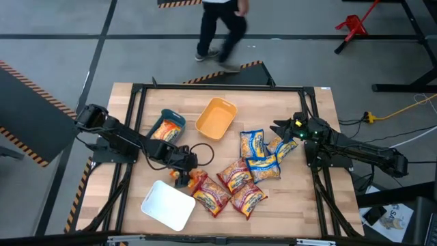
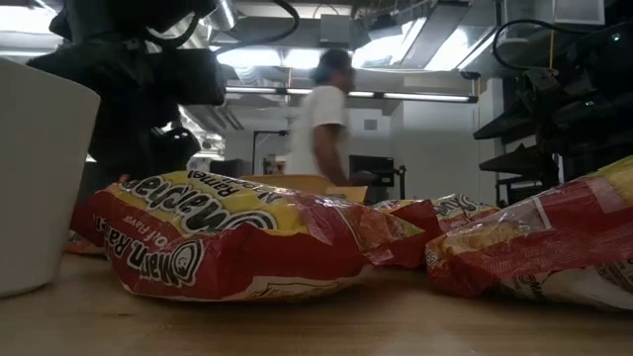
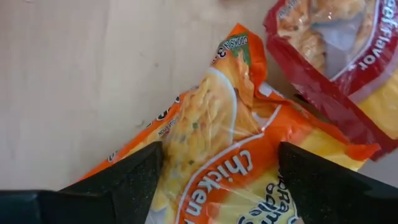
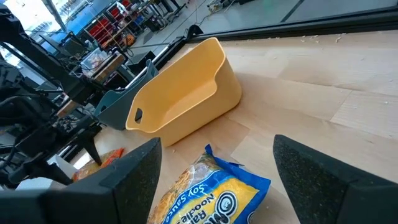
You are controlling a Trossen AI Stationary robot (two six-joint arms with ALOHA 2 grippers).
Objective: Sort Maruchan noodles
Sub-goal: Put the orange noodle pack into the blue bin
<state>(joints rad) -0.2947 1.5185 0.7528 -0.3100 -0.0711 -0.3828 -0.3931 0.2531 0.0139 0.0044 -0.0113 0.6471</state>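
My left gripper (image 1: 183, 175) (image 3: 221, 149) is open and points down over an orange chicken-flavour noodle packet (image 3: 217, 143) (image 1: 186, 179), one finger on each side of it. The packet lies flat on the table beside a red packet (image 3: 336, 56). Three red packets (image 1: 232, 188) lie in the table's middle and three blue-and-yellow ones (image 1: 261, 156) farther right. Another orange packet (image 1: 166, 131) sits in the teal tray (image 1: 171, 117). My right gripper (image 1: 281, 130) (image 4: 217, 143) is open above a blue-and-yellow packet (image 4: 214, 196). My left gripper straddles the orange packet's middle (image 3: 205, 124) from above with its fingers (image 3: 134, 177) wide apart. The fingertips stand at the packet's edges, and I cannot tell whether they touch it.
An orange-yellow tray (image 1: 216, 117) (image 4: 180, 93) stands near the far edge beside the teal tray (image 4: 118, 106). A white tray (image 1: 167, 205) (image 2: 40, 168) sits near the near edge. Red packets (image 2: 227, 247) fill the low view. A person (image 1: 220, 27) walks beyond the table.
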